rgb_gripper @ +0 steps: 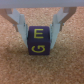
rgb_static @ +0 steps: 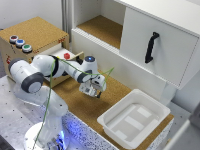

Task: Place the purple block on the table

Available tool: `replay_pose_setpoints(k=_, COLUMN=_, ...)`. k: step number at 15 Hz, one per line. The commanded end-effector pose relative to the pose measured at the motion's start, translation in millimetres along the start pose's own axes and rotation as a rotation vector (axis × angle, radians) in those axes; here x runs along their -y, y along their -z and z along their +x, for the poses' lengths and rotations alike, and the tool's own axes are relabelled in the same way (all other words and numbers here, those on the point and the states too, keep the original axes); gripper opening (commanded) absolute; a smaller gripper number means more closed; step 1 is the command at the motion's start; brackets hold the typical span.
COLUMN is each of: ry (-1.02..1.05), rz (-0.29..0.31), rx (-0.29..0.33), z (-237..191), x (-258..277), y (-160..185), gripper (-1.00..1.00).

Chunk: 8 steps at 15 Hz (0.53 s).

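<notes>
The purple block [rgb_gripper: 38,40] sits between the two fingers of the claw [rgb_gripper: 39,26], its dark faces showing yellow letters, an E on the upper face and a G on the face below it. In the wrist view the pale fingers [rgb_gripper: 19,25] stand on either side of the block and seem to touch its flanks, so the claw looks closed around it, though the blur leaves the contact itself uncertain. The block's lower edge meets the cork-brown counter [rgb_gripper: 15,65] or hangs just above it; I cannot tell which. In the exterior view the claw [rgb_static: 95,92] points down over the counter [rgb_static: 85,107], and the block itself is too small to make out there. The white arm [rgb_static: 47,67] reaches across from its base at the exterior view's left. A white tray [rgb_static: 112,125] lies on the counter toward the exterior view's right, apart from the claw. Behind the arm a cork-topped box carries three coloured buttons [rgb_static: 20,43], and a white cabinet with a black handle [rgb_static: 151,46] stands beyond the counter.
</notes>
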<state>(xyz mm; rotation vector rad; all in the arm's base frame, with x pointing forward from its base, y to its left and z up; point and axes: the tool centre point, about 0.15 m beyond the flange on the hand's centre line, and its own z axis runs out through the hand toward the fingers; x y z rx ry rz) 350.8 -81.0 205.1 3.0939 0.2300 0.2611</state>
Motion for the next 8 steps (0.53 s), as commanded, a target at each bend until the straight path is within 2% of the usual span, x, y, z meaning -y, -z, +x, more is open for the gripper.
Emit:
replay_pose_setpoints(k=1, ry=-0.027, rz=0.081, rx=0.016, z=8.3, x=-13.3, y=-0.8, gripper=1.0)
replay_pose_setpoints(k=4, ry=0.018, rz=0.063, rx=-0.013, z=4.0, x=0.2, y=27.3, gripper=1.0)
replay_pose_setpoints(k=8, ry=0.031, rz=-0.012, rx=-0.113, z=9.8, x=12.6, y=100.7, gripper=1.0)
